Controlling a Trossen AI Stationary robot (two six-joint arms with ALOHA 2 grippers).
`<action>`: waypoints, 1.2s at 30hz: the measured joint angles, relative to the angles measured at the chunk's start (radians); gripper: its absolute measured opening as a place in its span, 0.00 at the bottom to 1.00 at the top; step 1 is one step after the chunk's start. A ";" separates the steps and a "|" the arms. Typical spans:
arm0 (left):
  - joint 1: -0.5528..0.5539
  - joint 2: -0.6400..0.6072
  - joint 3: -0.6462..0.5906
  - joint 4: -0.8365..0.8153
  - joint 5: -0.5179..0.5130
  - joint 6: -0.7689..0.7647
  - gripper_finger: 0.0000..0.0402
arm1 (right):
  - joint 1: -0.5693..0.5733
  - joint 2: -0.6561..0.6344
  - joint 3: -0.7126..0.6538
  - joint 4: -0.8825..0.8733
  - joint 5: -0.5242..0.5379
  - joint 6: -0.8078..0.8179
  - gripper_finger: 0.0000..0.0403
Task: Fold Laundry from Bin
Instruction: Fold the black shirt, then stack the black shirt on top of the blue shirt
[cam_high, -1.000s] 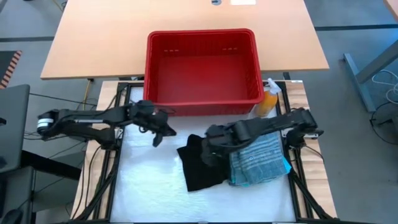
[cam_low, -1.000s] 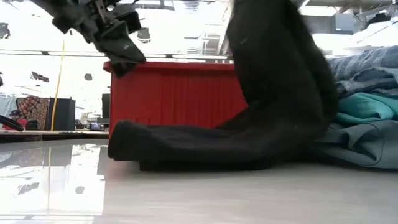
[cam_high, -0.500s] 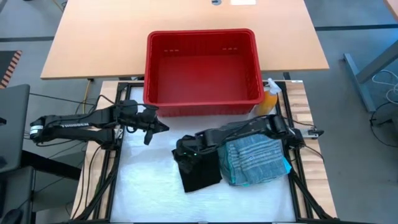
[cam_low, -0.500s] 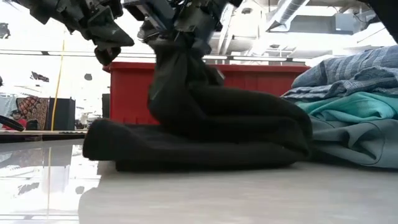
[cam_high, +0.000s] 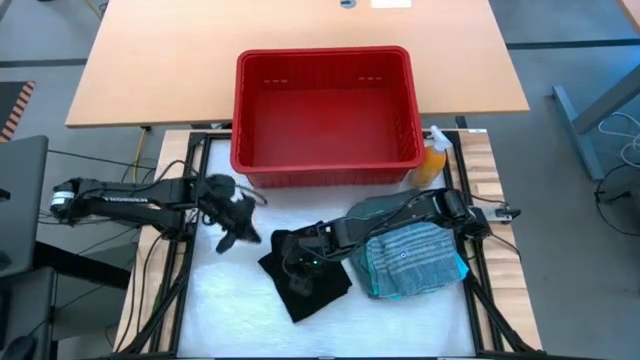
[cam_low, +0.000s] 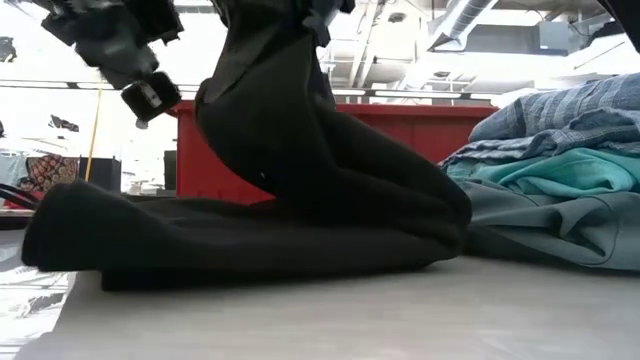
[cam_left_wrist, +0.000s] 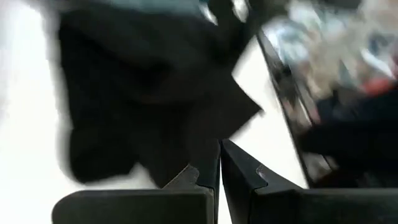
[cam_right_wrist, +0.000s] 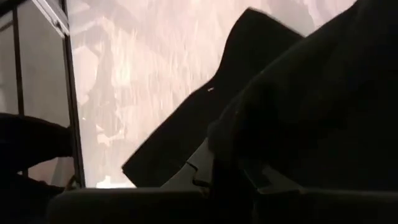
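With the bin (cam_high: 325, 110) emptied and a folded stack (cam_high: 410, 258) beside us, our right gripper (cam_high: 300, 262) pinches the black garment (cam_high: 305, 285) mid-fold on the mat, left gripper (cam_high: 235, 225) closed, empty.

the bin (cam_high: 325, 110) is set at twelve o'clock on the table. a garment (cam_high: 305, 275) is spread at six o'clock. a pile of laundry (cam_high: 415, 258) is stacked beside it at three o'clock.

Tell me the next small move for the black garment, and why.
Probably lower the right gripper and lay the lifted fold flat: it is shut on the black garment, part of which hangs raised above the table. The left gripper waits shut beside it.
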 joint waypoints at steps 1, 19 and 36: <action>-0.025 0.012 0.000 -0.012 0.015 0.001 0.01 | 0.000 0.002 -0.001 0.002 -0.009 -0.008 0.12; 0.018 0.079 -0.002 0.067 -0.127 0.098 0.01 | 0.025 -0.004 0.000 0.093 -0.304 0.142 0.60; -0.090 0.310 0.004 0.368 -0.089 -0.110 0.08 | 0.404 0.000 -0.008 -0.116 0.600 1.497 0.60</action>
